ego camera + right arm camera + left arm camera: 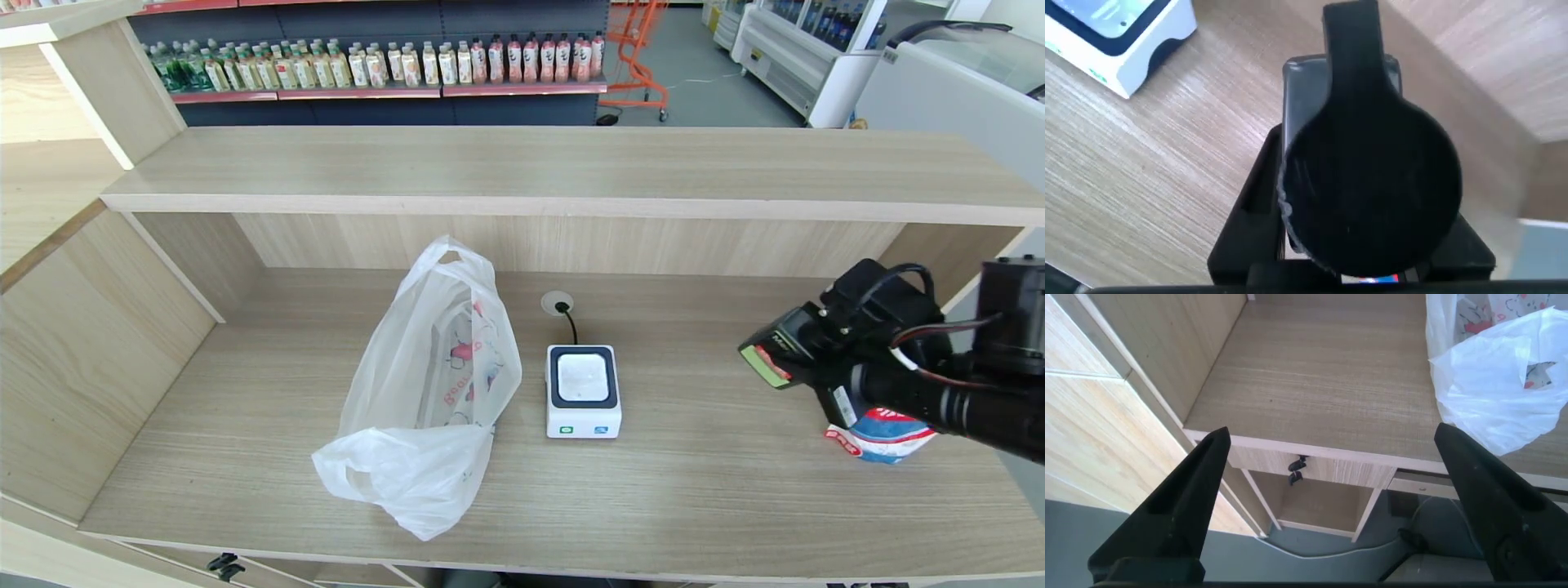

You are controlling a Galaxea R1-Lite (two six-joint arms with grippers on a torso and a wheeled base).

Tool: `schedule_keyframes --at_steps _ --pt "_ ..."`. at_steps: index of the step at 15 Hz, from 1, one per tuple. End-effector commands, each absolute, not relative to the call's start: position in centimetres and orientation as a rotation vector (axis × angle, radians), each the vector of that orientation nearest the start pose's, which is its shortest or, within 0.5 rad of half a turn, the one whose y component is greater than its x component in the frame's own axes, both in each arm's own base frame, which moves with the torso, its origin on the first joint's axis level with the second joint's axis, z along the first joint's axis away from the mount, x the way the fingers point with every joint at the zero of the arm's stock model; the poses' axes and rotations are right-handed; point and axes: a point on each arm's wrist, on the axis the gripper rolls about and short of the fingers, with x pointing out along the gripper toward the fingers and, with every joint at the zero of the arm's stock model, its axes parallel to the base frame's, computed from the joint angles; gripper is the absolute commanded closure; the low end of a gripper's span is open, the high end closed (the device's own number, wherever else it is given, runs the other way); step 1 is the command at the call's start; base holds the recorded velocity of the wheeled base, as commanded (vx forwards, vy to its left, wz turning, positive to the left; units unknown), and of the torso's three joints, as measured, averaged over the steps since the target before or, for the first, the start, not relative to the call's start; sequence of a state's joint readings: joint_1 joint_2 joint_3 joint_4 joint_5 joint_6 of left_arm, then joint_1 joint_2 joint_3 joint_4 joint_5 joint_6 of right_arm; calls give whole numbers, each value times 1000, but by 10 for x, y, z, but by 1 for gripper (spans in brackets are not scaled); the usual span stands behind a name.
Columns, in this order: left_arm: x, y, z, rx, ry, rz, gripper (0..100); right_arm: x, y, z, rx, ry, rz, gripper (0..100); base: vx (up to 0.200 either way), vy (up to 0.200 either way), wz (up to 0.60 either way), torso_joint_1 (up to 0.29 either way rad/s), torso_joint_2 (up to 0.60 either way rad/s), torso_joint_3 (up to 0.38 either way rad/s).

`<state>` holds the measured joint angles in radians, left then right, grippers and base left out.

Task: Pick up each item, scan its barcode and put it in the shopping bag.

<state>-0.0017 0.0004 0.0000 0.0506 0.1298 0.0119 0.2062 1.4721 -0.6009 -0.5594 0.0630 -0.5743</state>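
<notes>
Right tool [775, 359] close above the packet [886, 437]

Bag [424, 392]: one, white plastic.
Scanner [583, 390]: one. It has two small marks on its front, one green, one blue.
Packs: two. One pack is held in the right gripper; one red, white and blue pack [886, 437] is on the counter [735, 490].
Cable [570, 325]: one.
Cable port [558, 303]: one.
Bottles [384, 64]: a single shelf row, too small and crowded for a sure count.
Orange rack [645, 49]: one.
</notes>
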Motion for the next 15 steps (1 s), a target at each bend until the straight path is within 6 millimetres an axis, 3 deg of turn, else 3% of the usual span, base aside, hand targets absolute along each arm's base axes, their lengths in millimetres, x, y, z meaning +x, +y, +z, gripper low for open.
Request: schedule_keyframes --at_steps 1,4,8,12,15 --pt "-23 3 70 16 51 129 0 168 24 216 -895 -5 320 100 0 0 0 0 0 0" --pt "-23 3 70 16 51 129 0 166 21 202 -1365 -317 648 100 0 0 0 0 0 0" --pt "-23 3 70 16 51 129 0 165 49 175 -1902 -773 954 100 0 0 0 0 0 0" --pt "-23 3 70 16 51 129 0 168 88 160 -2099 -1187 1091 100 0 0 0 0 0 0" --pt "-23 3 70 16 53 129 0 172 113 155 -2039 -1434 1129 100 0 0 0 0 0 0"
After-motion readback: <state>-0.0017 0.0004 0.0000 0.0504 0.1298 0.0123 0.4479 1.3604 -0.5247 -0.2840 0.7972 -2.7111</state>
